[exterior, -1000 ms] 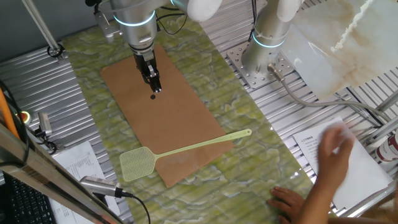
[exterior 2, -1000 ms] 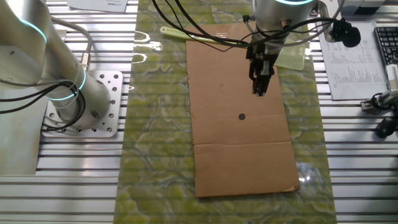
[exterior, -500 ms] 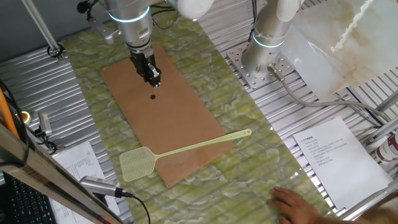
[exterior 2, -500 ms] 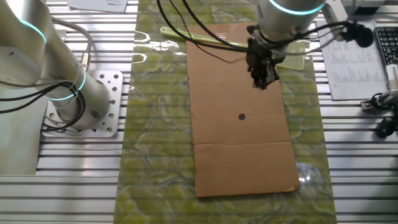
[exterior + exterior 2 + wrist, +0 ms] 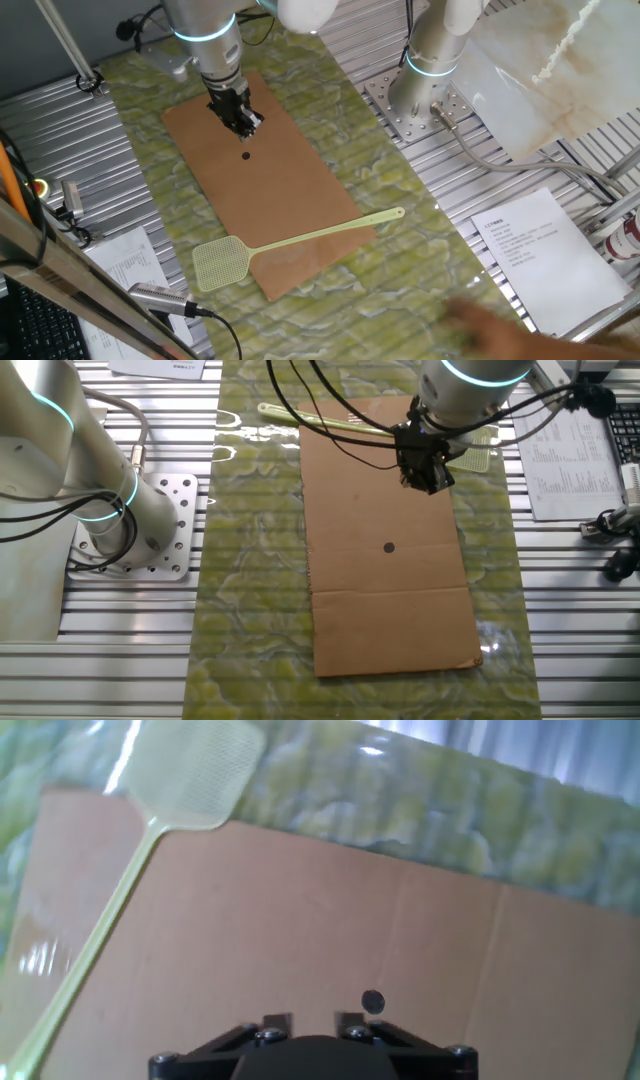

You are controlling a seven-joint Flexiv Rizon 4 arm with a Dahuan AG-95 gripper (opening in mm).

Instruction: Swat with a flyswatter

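The flyswatter (image 5: pixel 290 243) lies untouched, well apart from the gripper (image 5: pixel 248 125).

The flyswatter (image 5: pixel 290 246) is pale yellow-green (its fine mesh head the same shade as the handle). It lies on plain brown cardboard (image 5: pixel 270 180) marked with one small dark dot (image 5: pixel 246 155). Under that, a mat (image 5: pixel 420 260) mottled in green and cream runs along the bench. The gripper (image 5: pixel 246 123) is black. The arm (image 5: pixel 205 30) is silver with a glowing cyan ring.
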